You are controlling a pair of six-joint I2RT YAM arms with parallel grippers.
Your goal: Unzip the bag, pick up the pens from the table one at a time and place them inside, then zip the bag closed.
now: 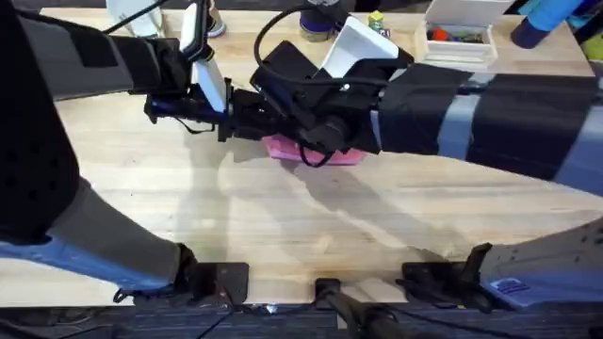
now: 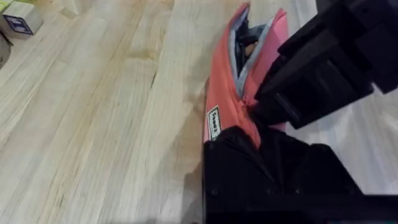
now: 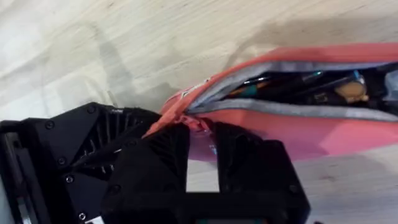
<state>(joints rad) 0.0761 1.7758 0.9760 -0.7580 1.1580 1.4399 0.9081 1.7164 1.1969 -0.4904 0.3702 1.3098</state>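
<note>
Both arms are crowded over the bag, which stands upright on the worktop roughly mid-width and toward the far edge, its pink body mostly buried under the black gripper housings. From the left arm's own camera, the left gripper is clamped on the pouch's end fabric, right where the zip line finishes, while the right gripper has its jaws closing at the zip seam at that same end (looks like on the slider or pull, tho I can't make out the tab itself). The zip is open along most of its length, grey lining showing, and the pens already appear to sit inside, dark barrels plus something orange-ish, so this reads as the closing stage. What could go wrong: the two grippers are nearly touching, so any sideways drift could knock one into the other and break either hold. If the right one only gets fabric and not the pull, it'll slide off w/o moving the slider. Lining could also snag in the teeth. And if the left's anchor slips, the whole pouch just drags along the worktop instead of zipping, maybe spilling a pen out the gaping end.
</note>
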